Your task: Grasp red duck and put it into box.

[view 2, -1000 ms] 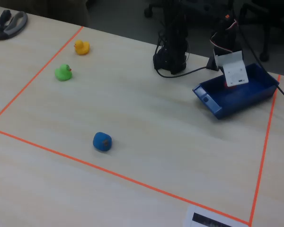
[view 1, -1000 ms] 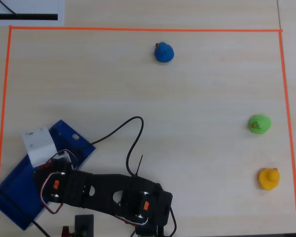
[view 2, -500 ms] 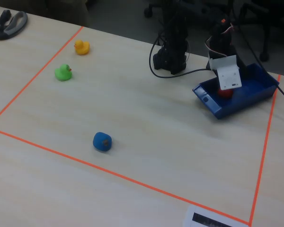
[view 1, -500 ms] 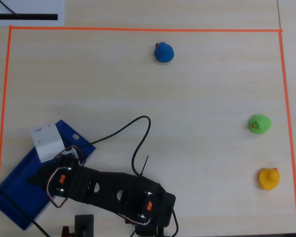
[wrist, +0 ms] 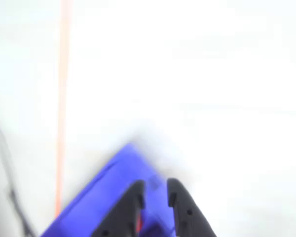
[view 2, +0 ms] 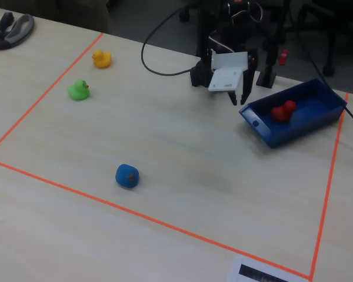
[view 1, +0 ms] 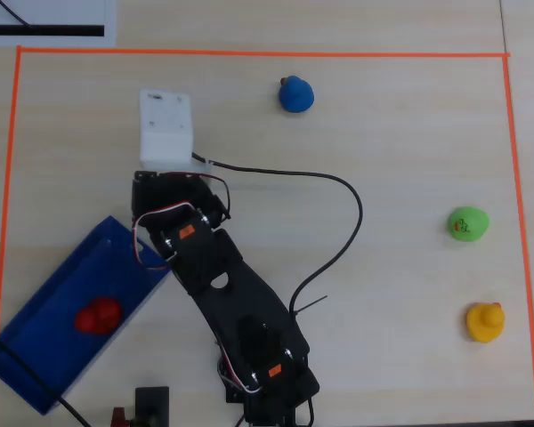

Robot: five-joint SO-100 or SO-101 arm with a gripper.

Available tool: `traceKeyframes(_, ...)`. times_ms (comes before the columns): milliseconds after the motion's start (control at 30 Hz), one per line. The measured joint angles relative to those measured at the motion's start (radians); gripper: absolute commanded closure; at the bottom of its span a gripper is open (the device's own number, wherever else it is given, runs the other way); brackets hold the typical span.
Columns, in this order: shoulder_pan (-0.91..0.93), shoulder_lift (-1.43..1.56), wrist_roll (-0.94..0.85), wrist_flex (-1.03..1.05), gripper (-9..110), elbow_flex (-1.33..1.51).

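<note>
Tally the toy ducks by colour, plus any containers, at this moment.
Red duck: 1, lying in the box
Blue duck: 1
Green duck: 1
Yellow duck: 1
Blue box: 1
Total: 5 things

Open table surrounds the gripper [view 2: 238,97]; only the box [view 2: 317,126] wall stands just beside it.
</note>
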Motion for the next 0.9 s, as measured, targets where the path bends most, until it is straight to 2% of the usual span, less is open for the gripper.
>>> traceKeyframes(200,0.258,0.138,-0.110,-0.224,101,0.373)
traceKeyframes(333,0.331,0.285,-0.186,-0.288,101,0.644)
traceKeyframes(533,0.376,0.606,-0.201,-0.233,101,0.923)
traceKeyframes(900,0.399,1.078,-0.232,-0.058,101,1.213)
